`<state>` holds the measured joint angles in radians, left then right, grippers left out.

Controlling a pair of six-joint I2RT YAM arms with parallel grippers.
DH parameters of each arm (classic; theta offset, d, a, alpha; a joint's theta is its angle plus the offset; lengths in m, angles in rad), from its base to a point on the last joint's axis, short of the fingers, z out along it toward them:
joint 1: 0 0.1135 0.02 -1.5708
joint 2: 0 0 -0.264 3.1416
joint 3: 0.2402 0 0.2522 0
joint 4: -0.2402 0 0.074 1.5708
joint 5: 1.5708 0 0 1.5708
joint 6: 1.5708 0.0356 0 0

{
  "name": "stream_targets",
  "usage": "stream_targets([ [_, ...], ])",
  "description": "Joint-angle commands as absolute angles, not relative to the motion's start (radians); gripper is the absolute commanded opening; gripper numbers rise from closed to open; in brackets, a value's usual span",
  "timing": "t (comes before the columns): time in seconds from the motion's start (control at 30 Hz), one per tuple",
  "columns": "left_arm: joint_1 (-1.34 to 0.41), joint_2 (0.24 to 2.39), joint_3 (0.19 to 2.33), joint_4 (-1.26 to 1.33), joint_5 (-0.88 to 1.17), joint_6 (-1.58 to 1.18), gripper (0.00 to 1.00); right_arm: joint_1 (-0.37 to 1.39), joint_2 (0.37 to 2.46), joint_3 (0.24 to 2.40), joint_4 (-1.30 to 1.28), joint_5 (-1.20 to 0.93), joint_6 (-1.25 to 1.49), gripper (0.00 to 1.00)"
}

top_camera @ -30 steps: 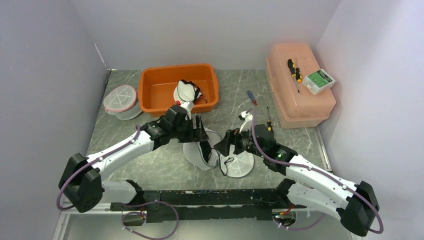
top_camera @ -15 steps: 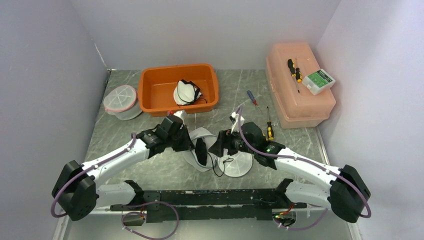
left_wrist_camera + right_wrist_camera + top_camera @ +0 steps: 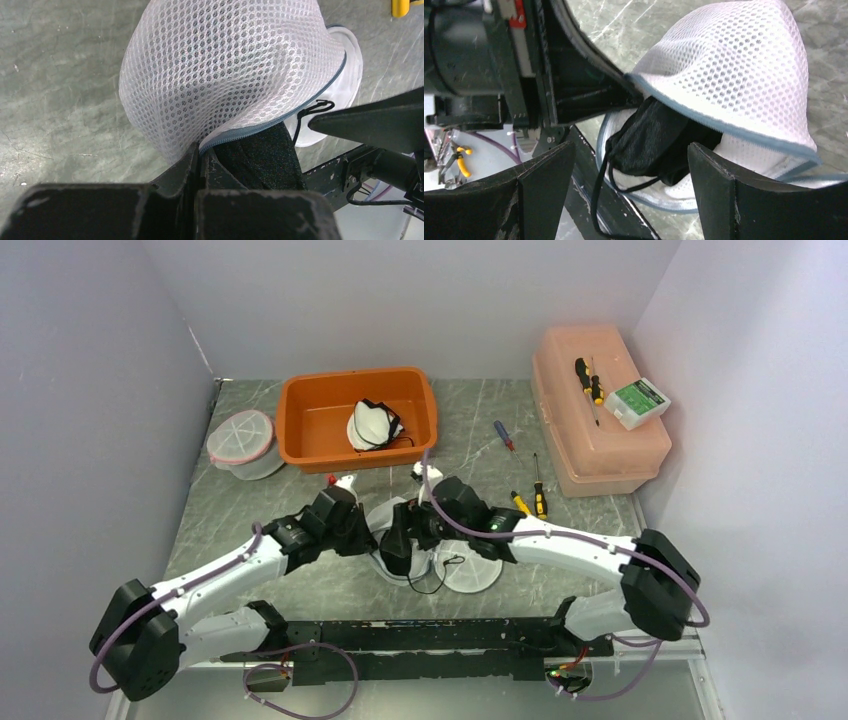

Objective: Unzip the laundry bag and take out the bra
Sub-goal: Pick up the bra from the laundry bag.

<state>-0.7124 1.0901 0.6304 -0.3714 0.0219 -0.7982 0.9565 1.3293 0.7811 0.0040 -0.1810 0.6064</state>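
Note:
The white mesh laundry bag (image 3: 225, 65) lies unzipped at the table's middle (image 3: 385, 512), its blue zipper edge lifted. A black bra (image 3: 649, 140) shows in the opening, and its thin strap (image 3: 430, 580) trails out toward the near edge. My left gripper (image 3: 201, 152) is shut on the bag's zipper edge, holding the upper flap up. Directly in front of the opening, my right gripper (image 3: 631, 150) stands open with the bra (image 3: 260, 150) ahead of its wide-spread fingers (image 3: 719, 175), not touching it. From above, both grippers meet at the bag (image 3: 398, 538).
An orange bin (image 3: 300, 440) at the back holds a white and black garment (image 3: 372, 423). A round mesh bag (image 3: 241, 440) stands at the left. A pink box (image 3: 600, 440) with tools on top is at the right. Screwdrivers (image 3: 538, 495) lie beside it.
My left gripper has closed on the bag's zipper edge and drawn nearer with it. The right arm has swung left, bringing its open gripper up to the bag's opening.

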Motion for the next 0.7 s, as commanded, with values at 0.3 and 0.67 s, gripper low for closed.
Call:
stream_targets([
  [0.3,-0.714,0.992,0.544,-0.276,0.059,-0.798,0.03,1.044,1.516,0.971,-0.157,-0.058,0.584,0.69],
  [0.67,-0.714,0.967,0.519,-0.247,0.083,-0.806,0.03,1.067,1.526,0.974,-0.206,-0.002,0.602,0.49],
])
